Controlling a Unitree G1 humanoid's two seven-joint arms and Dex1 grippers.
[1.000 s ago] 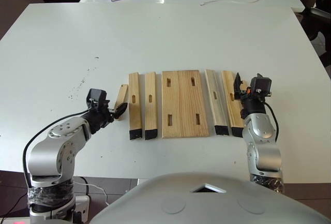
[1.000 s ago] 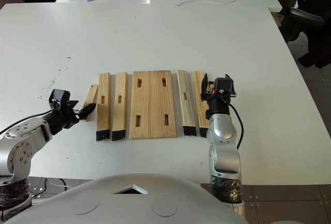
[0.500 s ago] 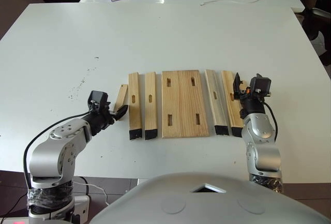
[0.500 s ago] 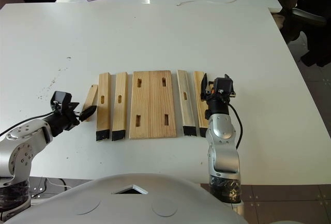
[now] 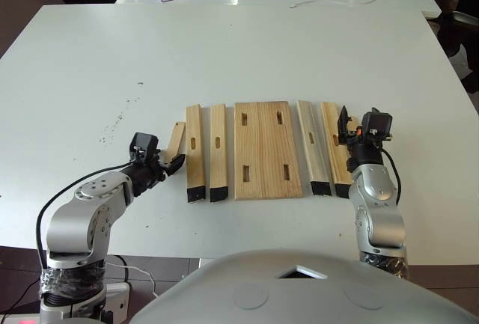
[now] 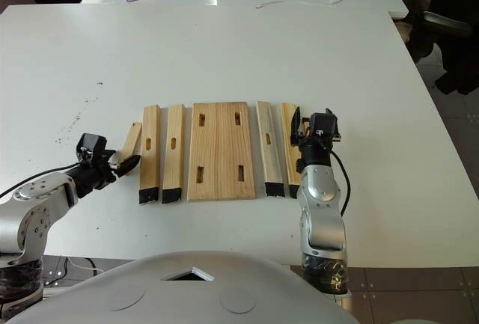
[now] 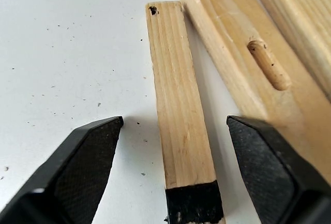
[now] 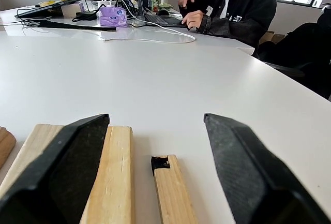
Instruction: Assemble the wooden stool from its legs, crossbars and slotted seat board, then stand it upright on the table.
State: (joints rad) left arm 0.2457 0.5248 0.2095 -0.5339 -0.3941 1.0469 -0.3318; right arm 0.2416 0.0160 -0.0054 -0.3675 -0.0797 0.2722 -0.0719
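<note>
Left eye view: on the white counter (image 5: 239, 54), the seat board (image 5: 266, 150) lies flat mid-frame, legs (image 5: 217, 150) flanking it. Left gripper (image 7: 176, 131) gapes around a short crossbar (image 7: 178, 110) lower left; right gripper (image 8: 155, 146) stands open, right.

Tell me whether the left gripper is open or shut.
Open. The left gripper has its two fingers spread either side of the short crossbar.

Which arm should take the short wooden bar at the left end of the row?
Left arm. Its open jaws flank the short bar's black-tipped near end. The right arm sits at the row's opposite end, beside the rightmost leg.
</note>
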